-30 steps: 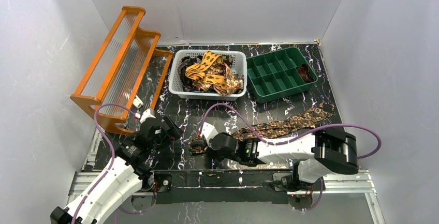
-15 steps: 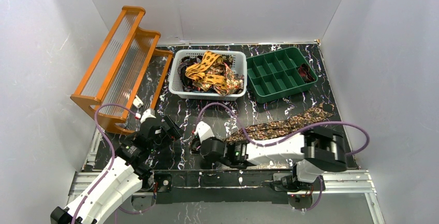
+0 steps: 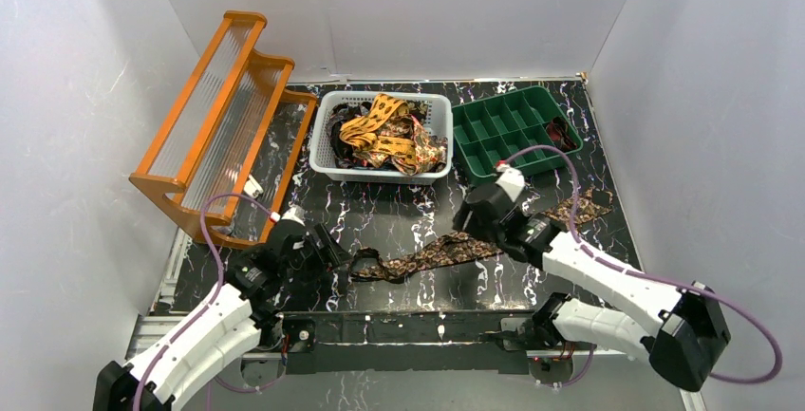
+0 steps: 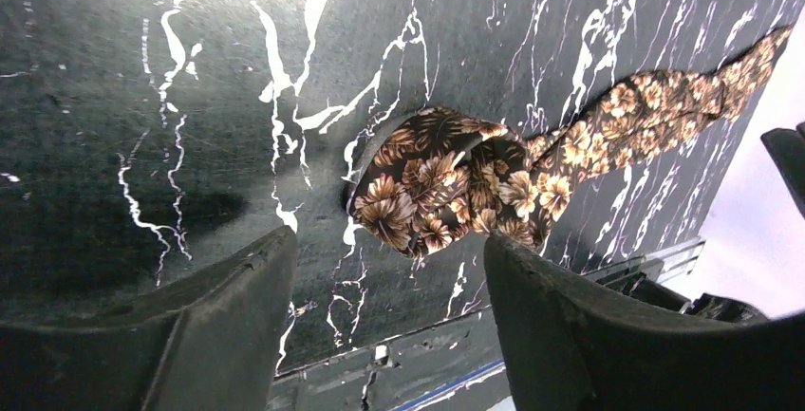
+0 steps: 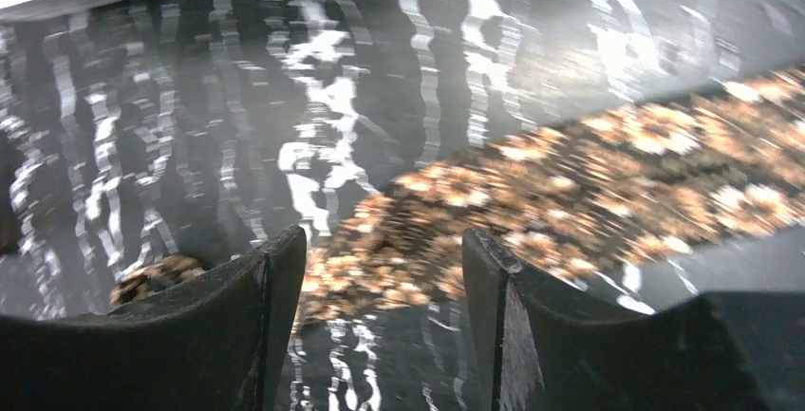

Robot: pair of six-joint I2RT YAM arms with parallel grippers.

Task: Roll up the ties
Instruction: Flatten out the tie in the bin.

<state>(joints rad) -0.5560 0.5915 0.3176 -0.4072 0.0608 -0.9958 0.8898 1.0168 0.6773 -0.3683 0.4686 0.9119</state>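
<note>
A brown floral tie (image 3: 446,252) lies stretched across the black marble table, from near the left arm up to the right. Its left end (image 4: 432,183) is folded into a small loose curl. My left gripper (image 3: 337,257) sits just left of that curl. In the left wrist view the left gripper (image 4: 387,240) is open, and the curl lies just beyond its fingertips, not between them. My right gripper (image 3: 468,226) hovers over the tie's middle. The right wrist view is blurred; there the right gripper (image 5: 382,240) is open and empty above the tie (image 5: 570,183).
A white basket (image 3: 327,159) at the back holds several more ties (image 3: 384,136), yellow-orange and dark. To its right is a green compartment tray (image 3: 503,159) with a dark item (image 3: 562,134) in one cell. An orange rack (image 3: 223,117) stands at the left.
The right gripper let go of the tie's left end, opened, and swung back to the right over the tie's middle. The left gripper moved a little right toward the curled end.
</note>
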